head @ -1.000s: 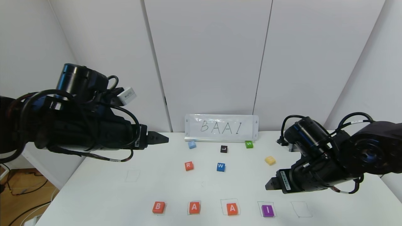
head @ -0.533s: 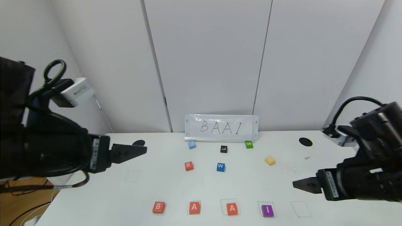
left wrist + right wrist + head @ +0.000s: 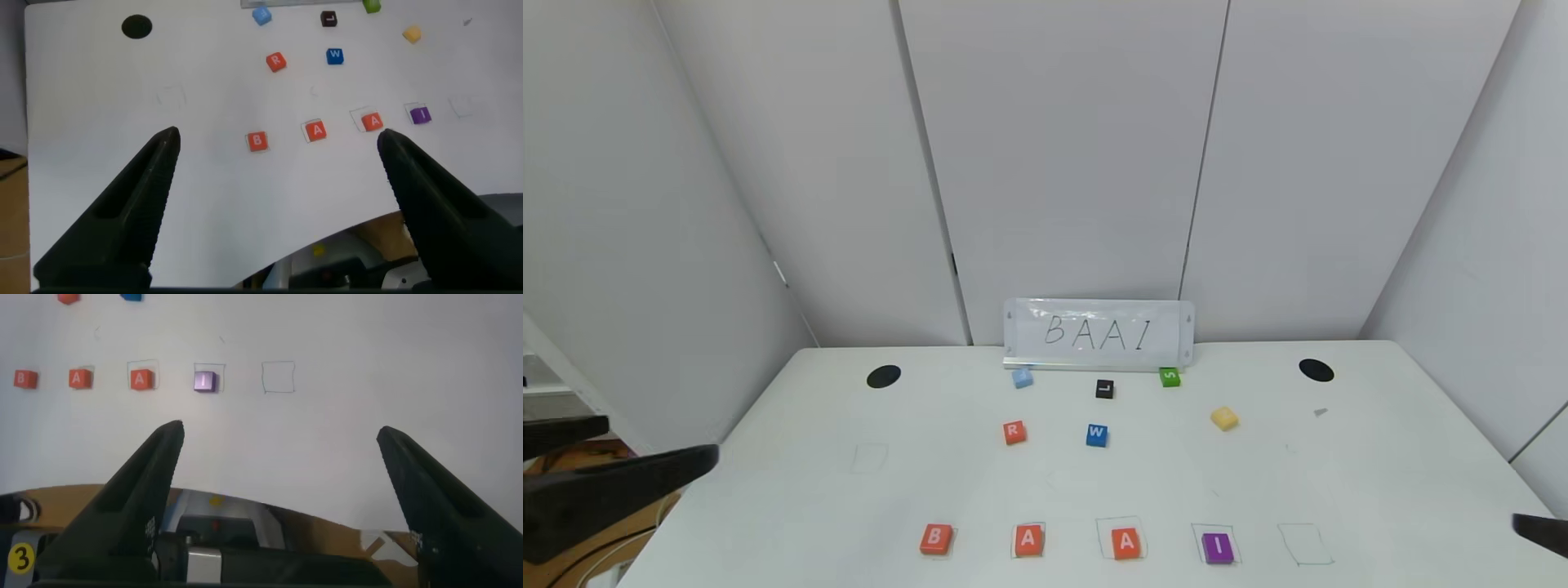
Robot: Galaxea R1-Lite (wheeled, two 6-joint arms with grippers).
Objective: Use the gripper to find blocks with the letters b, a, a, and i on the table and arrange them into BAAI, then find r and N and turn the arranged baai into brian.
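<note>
- Standing in a row along the near edge of the large white tabletop, the small flat orange-red blocks B, A, A and the purple I already spell BAAI.
- The left gripper and right gripper are held off the near table edge, jaws spread and empty.
- The arms are withdrawing: the orange-red R block, mid-table, is left in place; no N is legible.
</note>
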